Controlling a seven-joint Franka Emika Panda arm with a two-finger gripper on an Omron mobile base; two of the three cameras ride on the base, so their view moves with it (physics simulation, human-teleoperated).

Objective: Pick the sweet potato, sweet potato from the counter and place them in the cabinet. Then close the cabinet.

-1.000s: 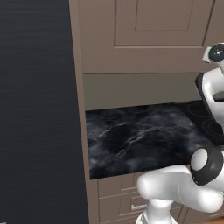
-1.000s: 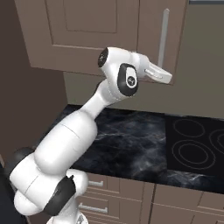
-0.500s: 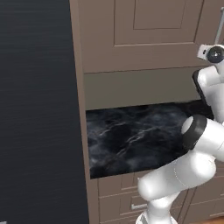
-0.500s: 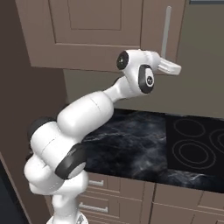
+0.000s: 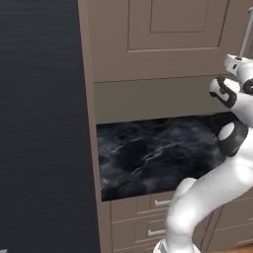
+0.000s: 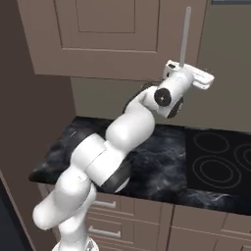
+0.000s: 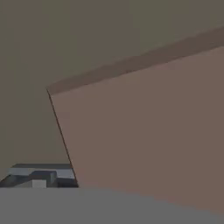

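Glossy black marble ran along the counter (image 6: 162, 162), which lay well below the raised hand and carried nothing that could be made out on its bare slab. One cabinet (image 6: 105, 37) hung on the wall above it, taupe-brown, with one recessed-panel door and one long light-grey bar handle (image 6: 185, 35) standing upright. The gripper (image 6: 196, 78) sat at the lower end of that handle, right at the bottom edge of the door, with the white arm curving up to it from the base. From the left base view the gripper (image 5: 236, 64) was at the far right, just under the handle (image 5: 245, 33). Whether the jaws were spread or closed, and whether they touched the handle, could not be told. Looking along the hand, one brown panel (image 7: 148, 131) with a slanted edge stood close in front. Beyond the hand, to its right, one black cooktop (image 6: 220, 162) with ring marks lay flush in the counter. Several drawers (image 5: 148, 217) sat under the slab.
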